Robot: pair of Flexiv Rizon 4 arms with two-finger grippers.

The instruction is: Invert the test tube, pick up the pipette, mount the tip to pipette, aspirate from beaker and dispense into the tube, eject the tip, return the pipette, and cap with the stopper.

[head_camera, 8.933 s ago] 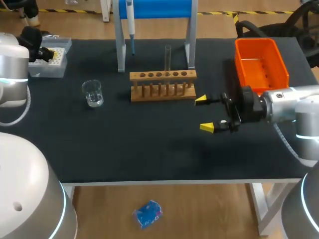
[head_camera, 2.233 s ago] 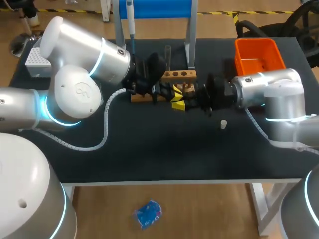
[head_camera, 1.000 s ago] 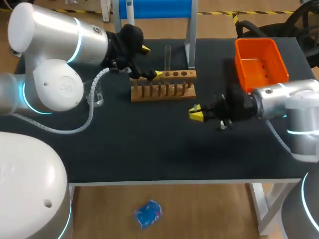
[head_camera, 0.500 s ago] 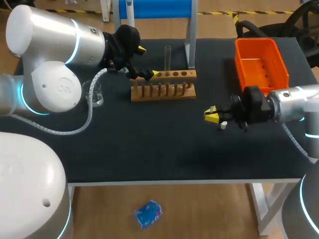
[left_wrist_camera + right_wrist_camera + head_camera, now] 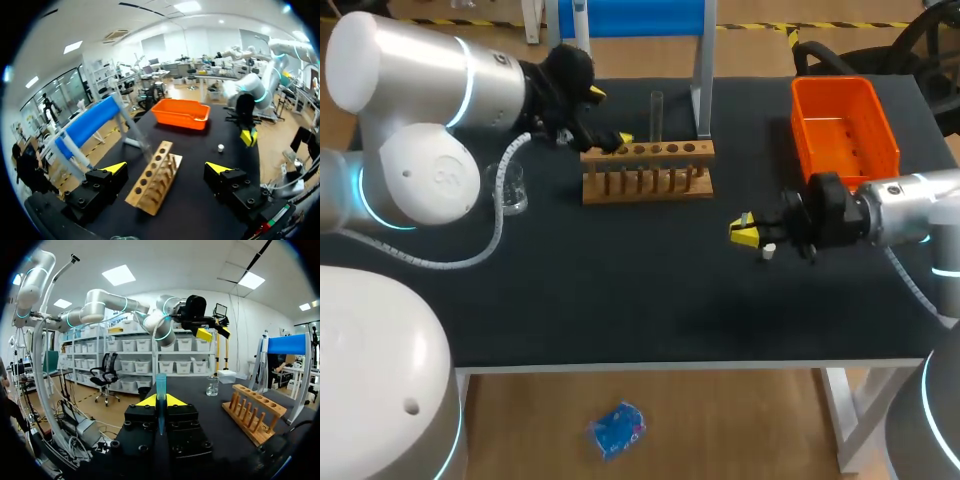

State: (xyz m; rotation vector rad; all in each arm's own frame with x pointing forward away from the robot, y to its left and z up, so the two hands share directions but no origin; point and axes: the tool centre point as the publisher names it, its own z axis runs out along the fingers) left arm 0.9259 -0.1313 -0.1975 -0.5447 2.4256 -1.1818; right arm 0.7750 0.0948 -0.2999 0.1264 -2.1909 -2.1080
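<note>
**My left gripper (image 5: 609, 117) spread, my right gripper (image 5: 744, 230) pinching a thin bluish tube (image 5: 160, 387)**

My left gripper hangs wide open at the left end of the wooden rack (image 5: 648, 152), in which the test tube (image 5: 657, 112) stands upright. My right gripper is well above the surface (image 5: 620, 290), apart from the rack. The white stopper (image 5: 769, 250) lies just beside it. The pipette (image 5: 582, 45) hangs on the blue stand (image 5: 640, 18).

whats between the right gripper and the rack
Bare table only, in the head view, from the right gripper to the rack. The stopper lies off that line.
</note>
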